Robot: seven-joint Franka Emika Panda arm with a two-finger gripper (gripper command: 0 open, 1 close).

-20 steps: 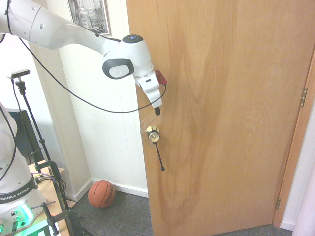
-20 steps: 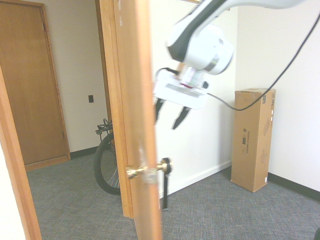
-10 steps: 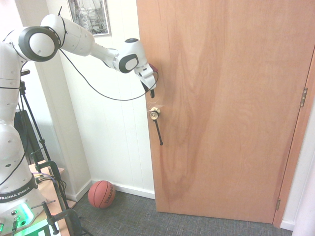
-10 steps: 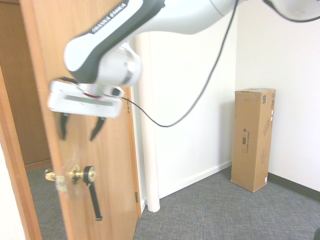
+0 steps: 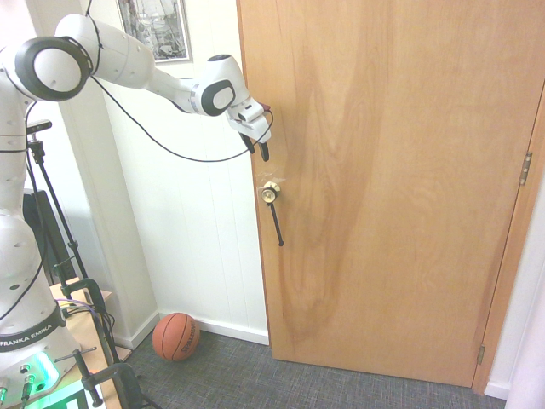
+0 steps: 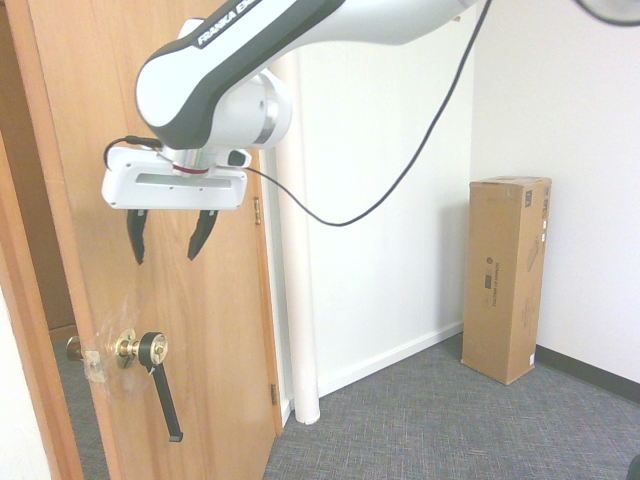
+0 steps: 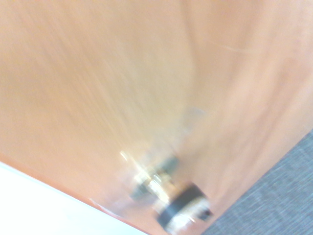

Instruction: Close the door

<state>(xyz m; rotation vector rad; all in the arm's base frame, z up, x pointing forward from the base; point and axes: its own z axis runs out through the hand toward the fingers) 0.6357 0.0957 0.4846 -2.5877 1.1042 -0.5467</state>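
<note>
The door (image 5: 400,170) is a tall light-brown wooden slab hinged on the right in the first exterior view, its free edge near the white wall. A small brass knob (image 5: 270,193) with a thin black rod (image 5: 277,226) hanging from it sits at that edge. My gripper (image 5: 259,150) hovers just above the knob, close against the door face, fingers open and empty. From the other side the door (image 6: 110,90) fills the left, the knob (image 6: 128,346) sits below my gripper (image 6: 167,240). The blurred wrist view shows door wood (image 7: 122,73) and the knob (image 7: 168,193).
An orange basketball (image 5: 176,336) lies on the carpet by the white wall under the arm. A framed picture (image 5: 155,27) hangs high on that wall. A tall cardboard box (image 6: 508,277) stands against the far wall, and a white post (image 6: 298,300) rises beside the door.
The door has swung further toward its frame, its free edge moving away from the first exterior camera. My gripper followed it, staying open just above the knob.
</note>
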